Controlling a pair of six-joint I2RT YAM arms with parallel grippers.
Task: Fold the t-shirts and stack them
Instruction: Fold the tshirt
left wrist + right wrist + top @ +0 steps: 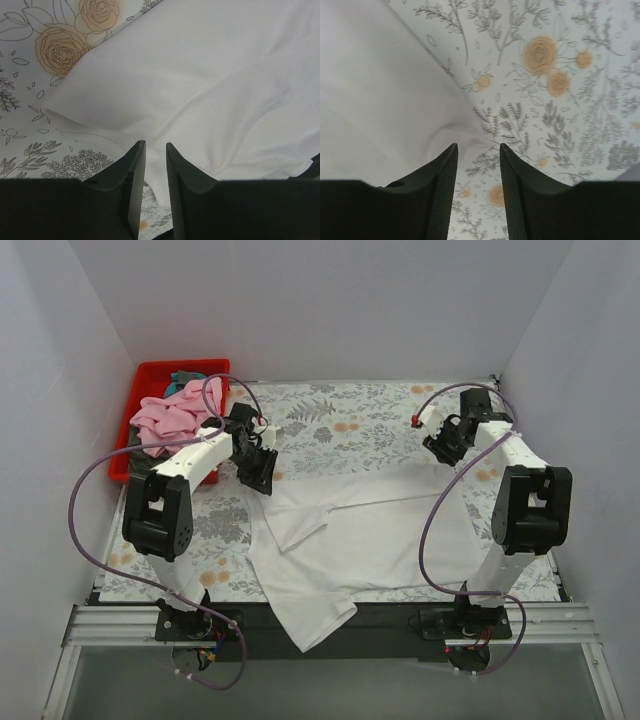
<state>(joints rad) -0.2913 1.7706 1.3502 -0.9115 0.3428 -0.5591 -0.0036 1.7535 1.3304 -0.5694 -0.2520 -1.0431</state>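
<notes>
One white t-shirt (350, 540) lies spread on the flowered worktop (350, 425), and its near part hangs over the near edge between the two arm bases. At its far left corner is the left end effector (262, 472), one of two; the fingers stand narrowly apart just above a soft fold, holding nothing. The right end effector (445, 445) is near the far right edge of the same shirt, its gap a little wider, with the shirt's edge and bare worktop under it. In the far left corner stands one red bin (150, 370). It holds one pink t-shirt (175, 415) in a heap and a bit of teal cloth (185, 377) behind. The left arm (190, 465) lies between bin and white shirt.
</notes>
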